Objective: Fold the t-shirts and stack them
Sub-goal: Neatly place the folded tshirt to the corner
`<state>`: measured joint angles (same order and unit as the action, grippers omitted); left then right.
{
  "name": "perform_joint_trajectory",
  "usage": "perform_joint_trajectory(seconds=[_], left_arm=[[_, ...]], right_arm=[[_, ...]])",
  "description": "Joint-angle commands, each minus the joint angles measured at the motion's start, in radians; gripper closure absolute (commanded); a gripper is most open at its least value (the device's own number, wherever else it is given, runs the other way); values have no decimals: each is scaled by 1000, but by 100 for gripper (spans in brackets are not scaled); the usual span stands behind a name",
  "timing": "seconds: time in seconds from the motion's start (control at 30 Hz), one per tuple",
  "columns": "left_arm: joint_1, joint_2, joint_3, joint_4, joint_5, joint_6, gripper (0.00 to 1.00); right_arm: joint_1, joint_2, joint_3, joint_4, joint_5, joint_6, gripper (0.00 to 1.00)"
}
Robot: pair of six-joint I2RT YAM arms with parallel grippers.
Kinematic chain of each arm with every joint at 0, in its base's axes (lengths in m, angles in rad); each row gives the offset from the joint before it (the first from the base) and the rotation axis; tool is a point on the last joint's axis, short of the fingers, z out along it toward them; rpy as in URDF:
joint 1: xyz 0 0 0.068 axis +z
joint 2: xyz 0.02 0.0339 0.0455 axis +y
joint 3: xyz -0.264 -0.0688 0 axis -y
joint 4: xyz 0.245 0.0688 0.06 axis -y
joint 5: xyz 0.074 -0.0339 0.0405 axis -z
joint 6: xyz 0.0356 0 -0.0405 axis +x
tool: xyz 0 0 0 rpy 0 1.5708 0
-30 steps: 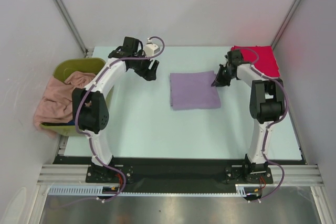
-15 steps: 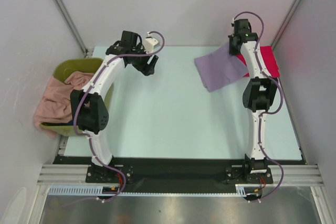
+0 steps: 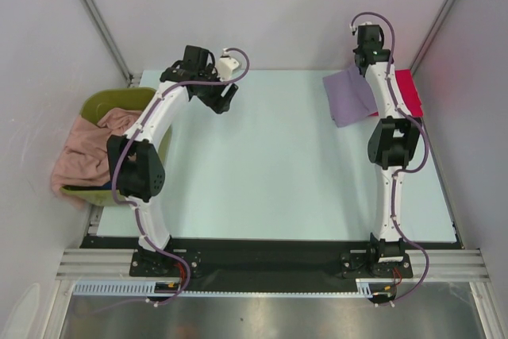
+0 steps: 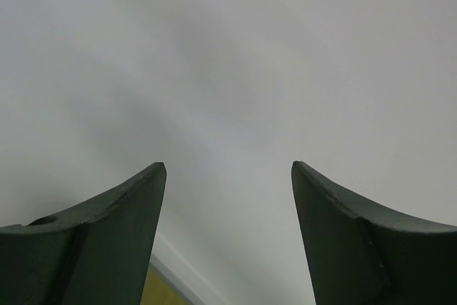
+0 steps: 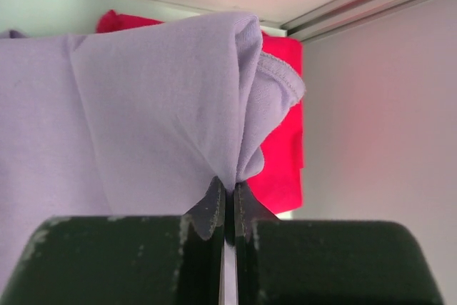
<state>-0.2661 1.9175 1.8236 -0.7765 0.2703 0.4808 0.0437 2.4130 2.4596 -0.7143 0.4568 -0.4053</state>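
At the far right corner of the table (image 3: 262,180), right gripper (image 5: 226,189) is pinched fully closed on a bunched edge of the lavender shirt (image 3: 349,97). That shirt overlaps the left side of the red shirt (image 3: 410,93) lying in that corner. Left gripper (image 4: 228,171) is wide open, empty, near the far left corner. Pink shirt (image 3: 83,152) is draped over the bin (image 3: 119,101) off the left edge.

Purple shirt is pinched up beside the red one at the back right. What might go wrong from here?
1. The right gripper is shut on only a small pinch of the lavender shirt, which hangs bunched; the fold may open or the cloth slip out.
2. Most of it hangs beside the red shirt, not over it, so releasing here would likely leave a skewed stack.
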Motion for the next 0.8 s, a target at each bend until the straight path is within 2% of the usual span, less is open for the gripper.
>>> perform_joint_trajectory(seconds=[0.0,0.57,0.77], left_arm=[[1,12,48,-6,-19,27,23],[1,23,34,-3,-36,41,23],[2,25,31,-4,-37,41,23]], right_arm=[[-22,-71,26,91,71,-101,100],[-36,-146,47,112,54,-161,100],[-87,-160,39,104,17,-145,100]])
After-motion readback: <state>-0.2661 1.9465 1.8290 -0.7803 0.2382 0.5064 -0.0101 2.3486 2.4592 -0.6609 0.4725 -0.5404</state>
